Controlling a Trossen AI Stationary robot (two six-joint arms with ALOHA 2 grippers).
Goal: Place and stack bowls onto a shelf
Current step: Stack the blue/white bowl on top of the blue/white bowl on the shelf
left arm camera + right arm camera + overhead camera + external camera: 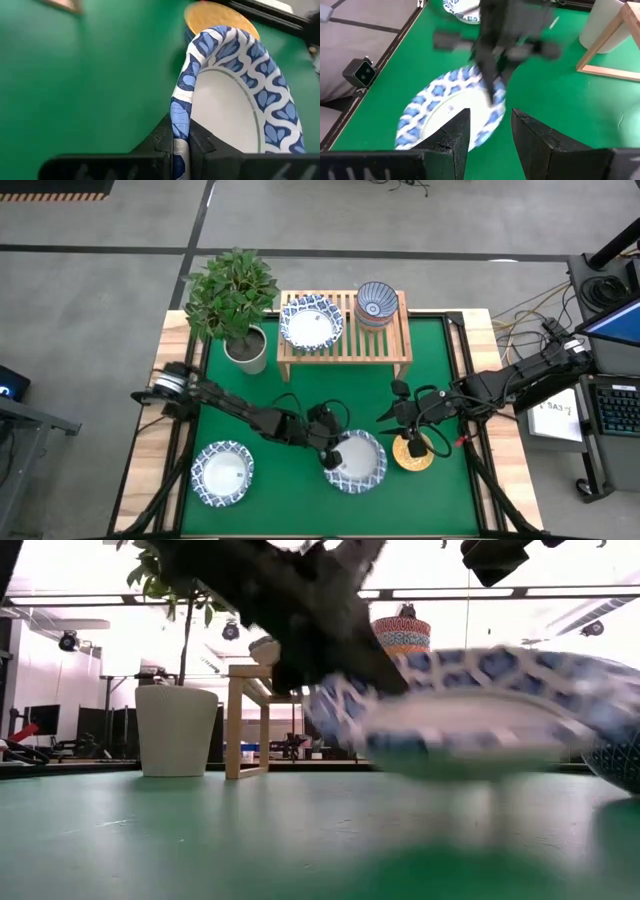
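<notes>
Nearest: wide white bowl (225, 105) pinched at rim by left tool (333, 452), lifted off bench (300, 390), well short of shelf (343, 340). Right tool (405, 420) gaping, beside yellow bowl (413, 452). Risk judged: edge-only grip, bowl tipping or slipping.

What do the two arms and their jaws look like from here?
Both arms are dark, jointed and slender, with loose black cables looping along them. The left arm has a silvery collar near its base. The right gripper ends in two broad, flat black jaws with angular inner edges; the left gripper looks alike.
</notes>
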